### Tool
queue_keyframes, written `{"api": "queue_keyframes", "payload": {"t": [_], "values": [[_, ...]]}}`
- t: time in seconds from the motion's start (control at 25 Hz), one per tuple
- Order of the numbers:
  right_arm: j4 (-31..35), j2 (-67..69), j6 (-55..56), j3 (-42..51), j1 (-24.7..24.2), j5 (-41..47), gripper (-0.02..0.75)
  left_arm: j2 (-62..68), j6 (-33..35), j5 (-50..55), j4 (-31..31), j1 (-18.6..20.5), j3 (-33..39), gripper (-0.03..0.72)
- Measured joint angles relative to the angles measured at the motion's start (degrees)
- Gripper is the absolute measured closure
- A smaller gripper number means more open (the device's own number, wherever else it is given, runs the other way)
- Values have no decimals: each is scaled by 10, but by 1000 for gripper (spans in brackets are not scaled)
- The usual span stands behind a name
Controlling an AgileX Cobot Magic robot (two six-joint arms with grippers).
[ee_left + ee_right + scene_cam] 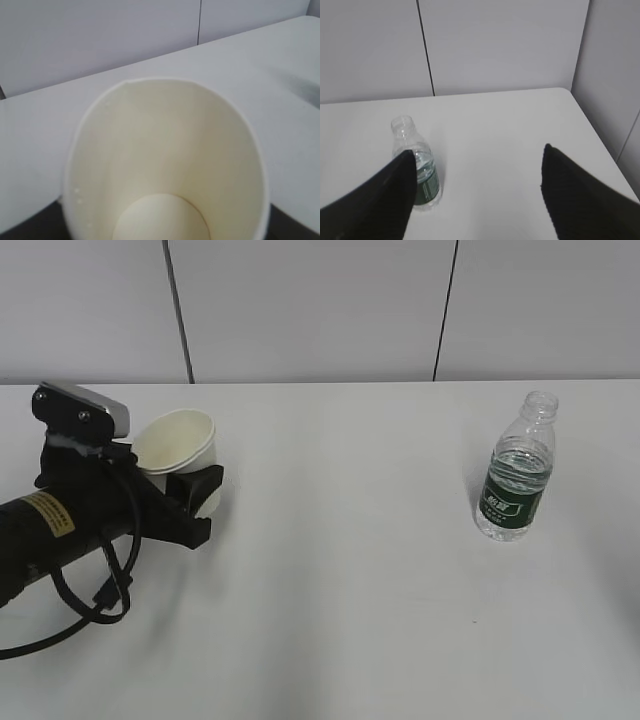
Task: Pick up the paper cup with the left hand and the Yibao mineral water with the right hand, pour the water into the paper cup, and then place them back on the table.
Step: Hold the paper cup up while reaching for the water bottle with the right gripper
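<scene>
Left hand [195, 502], the black arm with yellow sticker and grey camera block, sits at about 9 o'clock on the wide white matte table [350, 590]. Its fingers are clamped on the small white tapered paper cup [180, 450], one black finger visible against the cup's lower wall. Cup tilts a bit, mouth angled up and toward the left, likely to present the opening for pouring. Can't tell if its base is touching the table or just off it.

Left wrist view looks straight down into the cup: cream inside, round bottom showing, looks dry, no water in it yet.

Small clear plastic bottle with dark green label band, the Yibao mineral water [515, 470], stands upright at about 3 o'clock, well apart from the cup, uncapped. Water [522, 457] level sits near the shoulder.

Right hand [477, 190] is not in the exterior view. In the right wrist view its two black fingers are spread wide apart, gripping nothing. The bottle [417, 170] is near the left finger, not between the two, so the hand seems off-centre for a grasp.

Judgement: cup pickup done; bottle grasp not started.
</scene>
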Motion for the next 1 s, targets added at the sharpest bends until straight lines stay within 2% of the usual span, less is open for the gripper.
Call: {"api": "queue_keyframes", "payload": {"t": [0.24,0.52,0.72,0.84,1.0], "values": [[0,112,0,16,0,-104,165,0,0,5,3,0,0,279],[-1,210,0,93,0,-315,165,0,-8,5,3,0,0,279],[-4,280,0,120,0,-369,165,0,-9,5,3,0,0,279],[-38,328,12,122,0,-415,165,0,-9,5,3,0,0,279],[-139,387,64,122,0,-468,165,0,-9,5,3,0,0,279]]}}
